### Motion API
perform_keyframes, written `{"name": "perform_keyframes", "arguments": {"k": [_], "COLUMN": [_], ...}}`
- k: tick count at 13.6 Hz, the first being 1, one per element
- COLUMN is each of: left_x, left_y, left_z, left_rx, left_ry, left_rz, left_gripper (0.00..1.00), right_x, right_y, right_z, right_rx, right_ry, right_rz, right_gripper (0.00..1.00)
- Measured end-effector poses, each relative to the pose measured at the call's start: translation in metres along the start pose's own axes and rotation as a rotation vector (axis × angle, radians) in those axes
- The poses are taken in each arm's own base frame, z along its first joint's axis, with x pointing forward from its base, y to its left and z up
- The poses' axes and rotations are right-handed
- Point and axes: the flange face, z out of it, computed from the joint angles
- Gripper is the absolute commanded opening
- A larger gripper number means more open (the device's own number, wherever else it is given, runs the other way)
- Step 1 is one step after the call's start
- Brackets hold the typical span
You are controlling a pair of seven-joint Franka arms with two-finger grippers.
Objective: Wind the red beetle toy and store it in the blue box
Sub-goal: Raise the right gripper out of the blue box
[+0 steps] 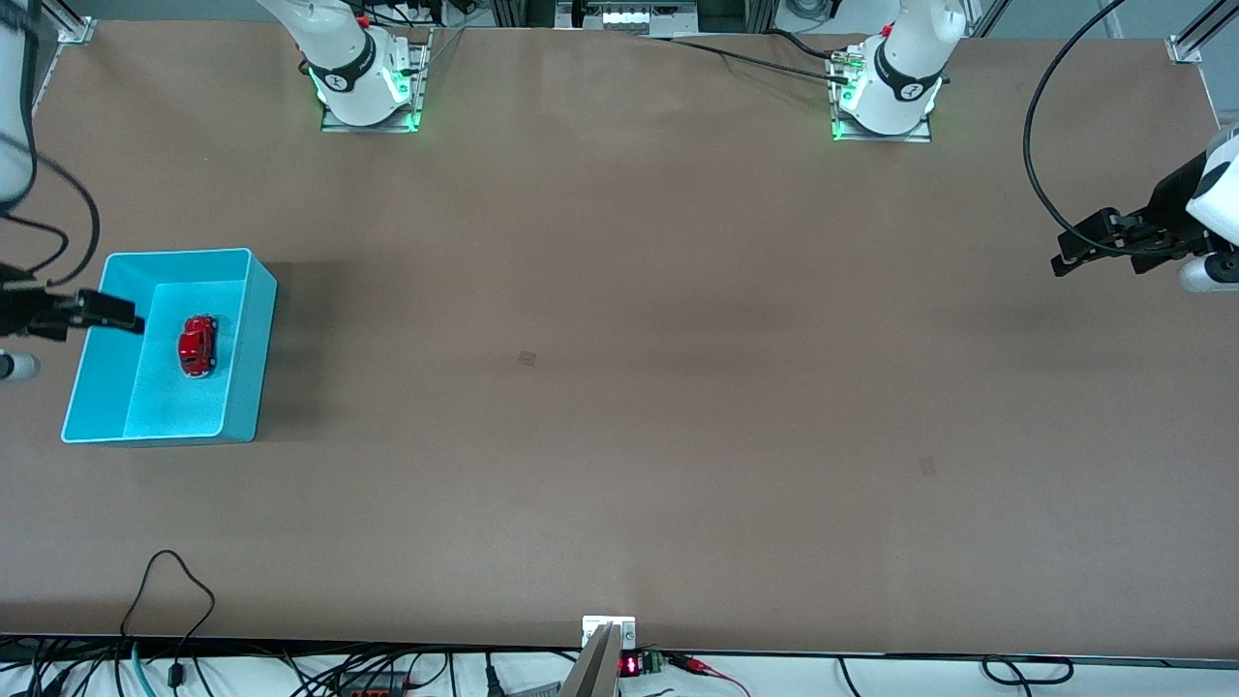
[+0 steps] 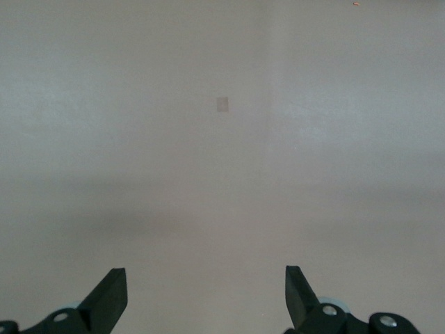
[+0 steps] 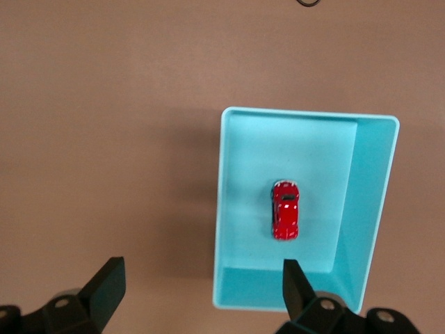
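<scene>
**With the Toy Resting in the Box: Residual Risks and Gripper Positions**

Although the red beetle toy (image 1: 197, 346) already lies on the floor of the blue box (image 1: 250, 350), the placement is not yet free of hazard.

**Risks**
- If the toy's spring is wound and its wheels sit flat on the smooth floor, it may roll and strike a wall. The tall walls would probably contain it.
- The right gripper (image 1: 138, 324) hangs over the box edge at the right arm's end of the table. Should the arm descend or sweep sideways, a finger could catch the thin wall and drag or tip the box, which looks light.
- Whether the toy has been wound cannot be judged from these views. If it has not, storage would count as only half the task.

**Position of the toy relative to the grippers**
- The toy stands on its wheels near the middle of the box floor, clear of all four walls.
- The right gripper is released, fingers spread, with nothing between them. It is above the toy and offset toward the box wall; the right wrist view shows the toy (image 3: 285, 209) under the camera, apart from the fingertips.
- The left gripper (image 2: 206, 296) is likewise spread and empty. It waits over bare table (image 1: 619, 387) at the left arm's end, well apart from box and toy.
</scene>
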Motion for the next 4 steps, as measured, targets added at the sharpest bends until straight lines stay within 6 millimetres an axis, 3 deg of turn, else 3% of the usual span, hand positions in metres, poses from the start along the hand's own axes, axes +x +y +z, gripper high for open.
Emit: {"name": "perform_keyframes", "arguments": {"k": [2,4], "left_x": [0.000,0.000], "left_y": [0.000,0.000], "left_z": [0.000,0.000], "left_rx": [0.000,0.000], "left_ry": [0.000,0.000], "left_rz": [0.000,0.000], "left_gripper": [1.00,1.00], "right_x": [-0.014,-0.024], "right_y": [-0.020,-0.023], "right_z": [-0.031,-0.047], "right_rx": [-0.014,-0.017], "right_ry": [0.024,0.044], "right_rz": [-0.002,-0.001], "right_gripper": [1.00,1.00]}}
